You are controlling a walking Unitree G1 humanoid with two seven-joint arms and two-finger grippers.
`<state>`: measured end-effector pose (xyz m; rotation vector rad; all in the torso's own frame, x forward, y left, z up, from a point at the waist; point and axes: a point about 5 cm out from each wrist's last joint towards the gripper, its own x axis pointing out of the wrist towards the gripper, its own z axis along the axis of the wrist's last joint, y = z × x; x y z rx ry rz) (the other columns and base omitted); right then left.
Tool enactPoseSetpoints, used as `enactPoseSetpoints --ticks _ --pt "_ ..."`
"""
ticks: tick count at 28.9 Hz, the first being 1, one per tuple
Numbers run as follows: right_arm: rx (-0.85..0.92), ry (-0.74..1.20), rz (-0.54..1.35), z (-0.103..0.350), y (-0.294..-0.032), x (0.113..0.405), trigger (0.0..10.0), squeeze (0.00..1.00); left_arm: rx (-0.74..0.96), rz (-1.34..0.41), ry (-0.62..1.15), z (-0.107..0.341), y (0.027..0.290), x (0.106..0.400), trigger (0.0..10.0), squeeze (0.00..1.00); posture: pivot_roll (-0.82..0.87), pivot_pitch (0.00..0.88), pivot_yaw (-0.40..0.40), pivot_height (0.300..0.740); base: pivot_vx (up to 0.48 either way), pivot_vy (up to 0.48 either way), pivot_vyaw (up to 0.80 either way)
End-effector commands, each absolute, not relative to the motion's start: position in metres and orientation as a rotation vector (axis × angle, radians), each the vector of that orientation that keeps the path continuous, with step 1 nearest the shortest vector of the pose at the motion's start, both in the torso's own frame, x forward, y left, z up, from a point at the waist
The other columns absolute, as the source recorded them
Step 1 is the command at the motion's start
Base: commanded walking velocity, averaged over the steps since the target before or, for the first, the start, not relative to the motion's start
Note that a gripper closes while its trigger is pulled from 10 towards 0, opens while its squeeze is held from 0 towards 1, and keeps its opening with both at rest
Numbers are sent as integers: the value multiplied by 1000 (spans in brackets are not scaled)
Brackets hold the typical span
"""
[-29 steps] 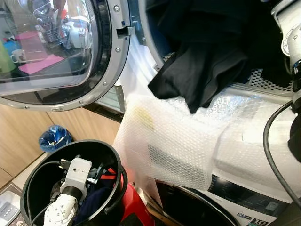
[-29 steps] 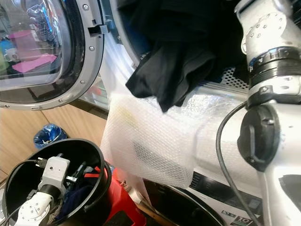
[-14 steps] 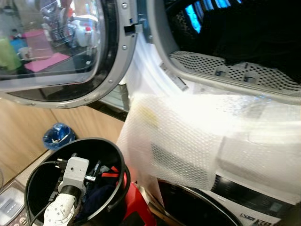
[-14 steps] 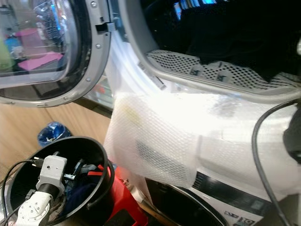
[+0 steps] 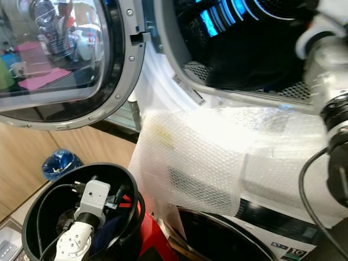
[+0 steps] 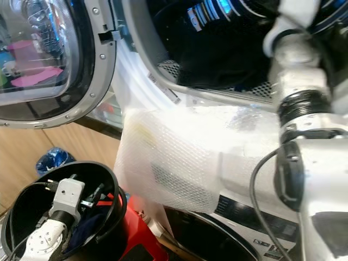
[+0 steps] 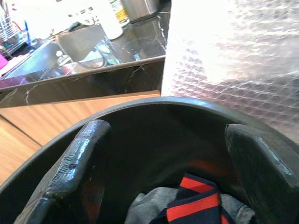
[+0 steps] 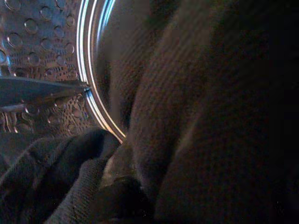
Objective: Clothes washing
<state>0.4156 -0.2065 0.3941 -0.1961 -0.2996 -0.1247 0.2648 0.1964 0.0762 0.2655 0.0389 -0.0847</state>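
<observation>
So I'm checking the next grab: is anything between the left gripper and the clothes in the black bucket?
Nothing visible does. The left gripper hangs inside the black bucket, fingers open, and the striped garment lies directly below with only open space between. The washer door is swung open beside the drum.

Washer drum (image 5: 261,32): dark garment (image 5: 255,60) lies inside on the perforated wall, just behind the door opening. Bubble wrap (image 5: 217,157) draped over the machine front below the opening. Black bucket (image 5: 41,204) stands beside the machine on a red base (image 5: 155,242); grey and navy-red striped clothes (image 7: 196,205) in its bottom.
</observation>
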Motion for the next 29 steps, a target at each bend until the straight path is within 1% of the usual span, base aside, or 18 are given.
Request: enactPoseSetpoints --ticks 1,9,16,18,21,23,26,27,29 --pt "-215 -235 -97 379 -201 420 10000 1000 267 -89 68 72 198 263 10000 0 -14 23 103 740 0 0 0" --pt "-194 -278 -164 395 -215 414 10000 1000 264 -96 75 71 196 262 10000 0 -18 26 102 740 0 0 0" --pt "-184 -275 -192 394 -220 413 10000 1000 265 -99 76 71 196 262 10000 0 -18 25 104 740 0 0 0" --pt "-189 -261 -246 392 -226 413 10000 1000 266 -96 80 71 197 262 10000 0 -18 25 105 740 0 0 0" --pt "-181 -260 -257 392 -227 412 10000 1000 266 -93 80 71 198 263 10000 0 -16 23 103 740 0 0 0" --pt "-173 -264 -226 394 -222 413 10000 1000 267 -92 79 71 198 262 10000 0 -9 19 98 740 0 0 0" --pt "-202 -288 -59 400 -197 416 10000 1000 266 -88 76 72 198 262 10000 0 0 14 92 740 0 0 0" --pt "-202 -288 -59 400 -197 416 10000 1000 266 -88 76 72 198 262 10000 0 0 14 92 740 0 0 0" --pt "-213 -287 65 400 -178 418 10000 1000 266 -85 73 73 198 262 10000 0 20 10 81 740 0 0 0"
